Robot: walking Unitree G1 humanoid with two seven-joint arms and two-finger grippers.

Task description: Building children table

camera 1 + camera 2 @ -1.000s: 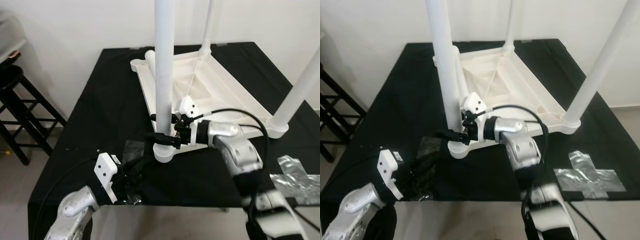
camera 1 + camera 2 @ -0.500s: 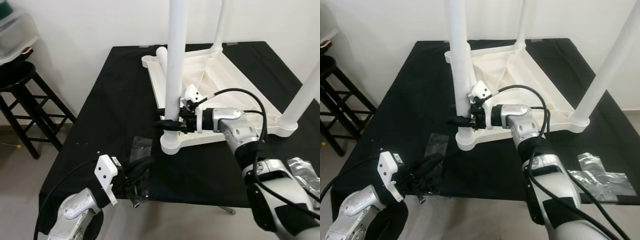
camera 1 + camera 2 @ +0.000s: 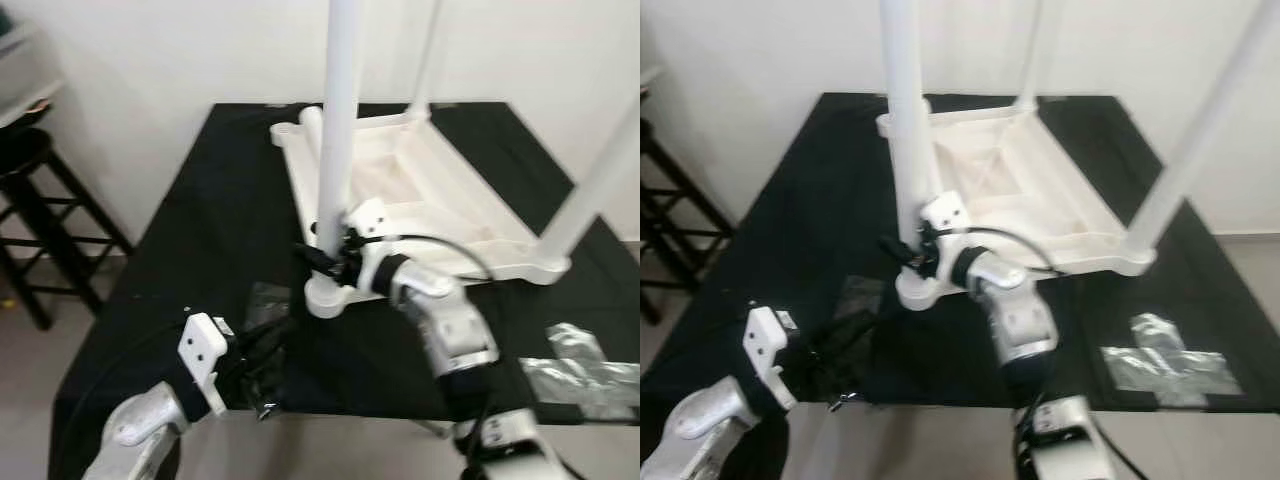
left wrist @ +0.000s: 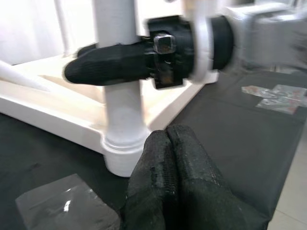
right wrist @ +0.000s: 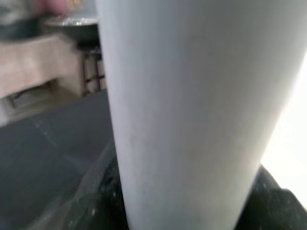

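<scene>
Gripping the near leg (image 3: 335,130) of the upturned white children's table (image 3: 455,205), my right claw (image 3: 322,262) has its black fingers (image 4: 103,64) wrapped around the post low down, just above the round socket (image 3: 330,296) where the leg meets the tabletop's corner. The table lies upside down on the black-draped surface (image 3: 205,240), its ribbed underside facing up and its legs rising out of frame: a second leg (image 3: 590,190) stands at the near right corner and a third (image 3: 428,55) at the far side. A short white tube (image 3: 312,122) lies along the far left corner of the tabletop.

My left claw (image 3: 262,352) hovers at the surface's near edge, apart from the table; in the left wrist view its two black fingertips (image 4: 168,158) are pressed together with nothing between them, aimed at the socket. A patch of silver tape (image 3: 262,296) sits on the cloth just beyond it, and a larger cross of silver tape (image 3: 585,362) lies at the near right of the surface.

In the right wrist view the white leg looms close and blurred. A black wooden stool (image 3: 35,215) stands on the floor to the left of the surface, against a pale wall (image 3: 160,60).
</scene>
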